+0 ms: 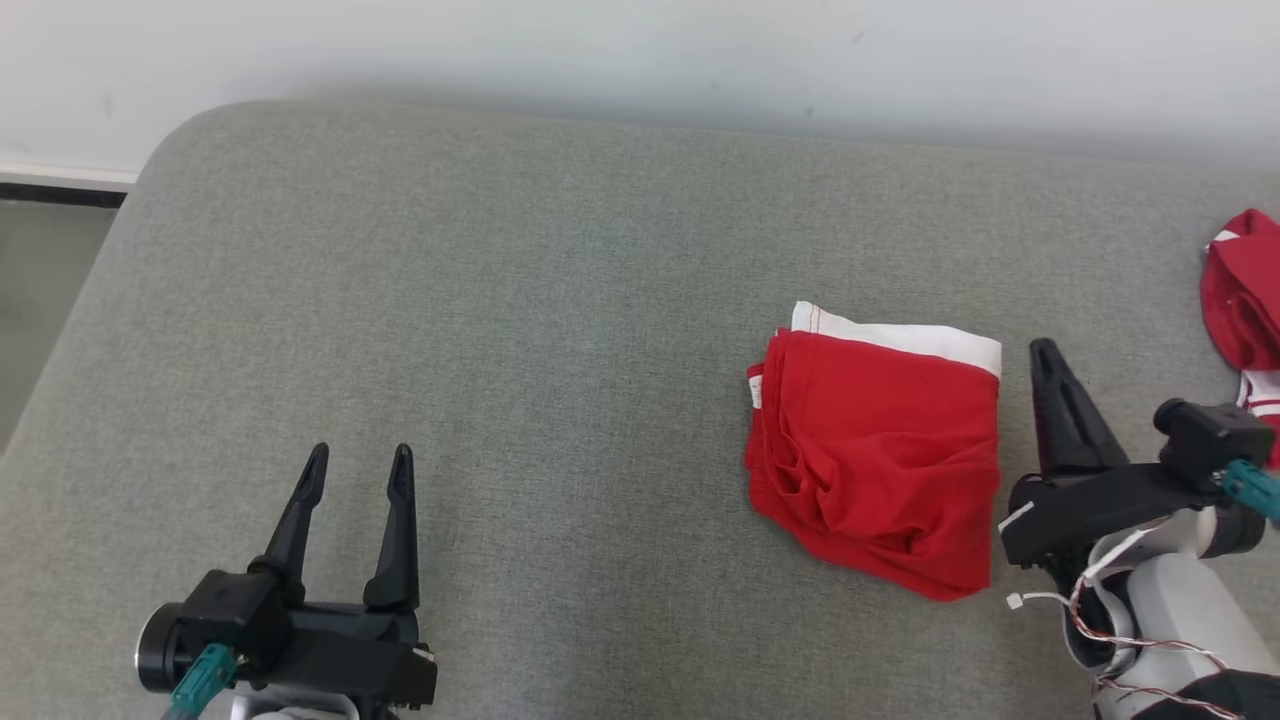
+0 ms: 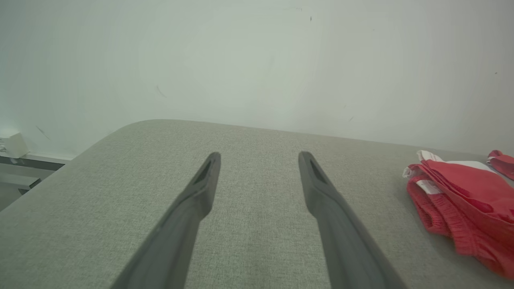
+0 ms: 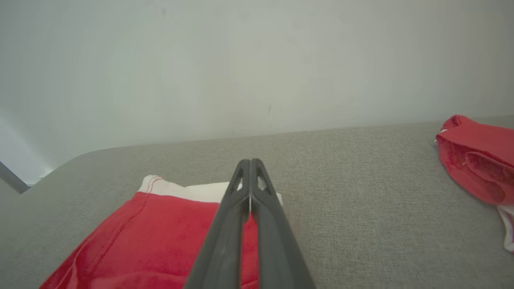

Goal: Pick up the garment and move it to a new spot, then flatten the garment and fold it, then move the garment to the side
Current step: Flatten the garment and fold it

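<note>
A folded red garment [image 1: 880, 450] with a white band along its far edge lies on the grey cushion, right of centre; it also shows as the red garment [image 2: 461, 204] at the right of the left wrist view and as the red garment [image 3: 152, 237] under and left of the fingers in the right wrist view. My right gripper [image 1: 1045, 350] hovers just right of the garment, shut, fingers pressed together with nothing between them [image 3: 250, 162]. My left gripper [image 1: 358, 462] is open at the lower left, far from the garment, its two fingers spread over bare cushion [image 2: 259, 158].
A second red and white piece of clothing [image 1: 1245, 300] lies at the right edge of the cushion [image 1: 500, 300], also seen as red cloth [image 3: 478, 156] in the right wrist view. A pale wall runs behind. The cushion's rounded corner and floor lie at the far left.
</note>
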Robot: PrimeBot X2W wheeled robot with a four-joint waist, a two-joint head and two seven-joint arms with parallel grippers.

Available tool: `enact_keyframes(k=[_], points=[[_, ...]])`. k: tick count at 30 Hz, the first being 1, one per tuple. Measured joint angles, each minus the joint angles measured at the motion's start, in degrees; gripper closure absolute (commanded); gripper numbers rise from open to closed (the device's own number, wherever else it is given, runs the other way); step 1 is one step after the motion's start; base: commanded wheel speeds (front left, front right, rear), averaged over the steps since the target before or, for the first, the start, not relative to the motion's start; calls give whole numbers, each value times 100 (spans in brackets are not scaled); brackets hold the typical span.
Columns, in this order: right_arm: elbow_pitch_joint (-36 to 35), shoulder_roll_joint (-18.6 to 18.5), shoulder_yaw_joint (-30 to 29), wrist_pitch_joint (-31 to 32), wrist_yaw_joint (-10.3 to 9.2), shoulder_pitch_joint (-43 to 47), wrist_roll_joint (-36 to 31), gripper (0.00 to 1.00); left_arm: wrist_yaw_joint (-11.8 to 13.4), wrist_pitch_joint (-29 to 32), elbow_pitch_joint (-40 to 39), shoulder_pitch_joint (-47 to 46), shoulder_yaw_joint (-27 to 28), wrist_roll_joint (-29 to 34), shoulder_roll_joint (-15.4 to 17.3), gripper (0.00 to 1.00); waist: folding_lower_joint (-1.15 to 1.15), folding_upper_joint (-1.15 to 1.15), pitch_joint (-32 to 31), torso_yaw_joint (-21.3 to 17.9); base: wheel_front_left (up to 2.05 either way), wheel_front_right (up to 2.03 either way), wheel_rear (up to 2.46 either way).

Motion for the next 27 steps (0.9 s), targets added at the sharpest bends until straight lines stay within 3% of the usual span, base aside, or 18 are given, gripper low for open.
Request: enact_keyframes(k=[14,21,27], points=[[1961,445,866,-415,0,-768,-353,100,0,1,90,-110,-115,-20,-19,0,-1,0,86,327,0,0,0],[2120,746,1484,-492,0,-817,-379,100,0,0,100,-112,-85,-25,-26,0,-1,0,77,415,0,0,0],[1774,907,1893,-497,0,-617,-372,100,0,0,99,-110,-82,-26,-49,0,-1,0,77,404,0,0,0]])
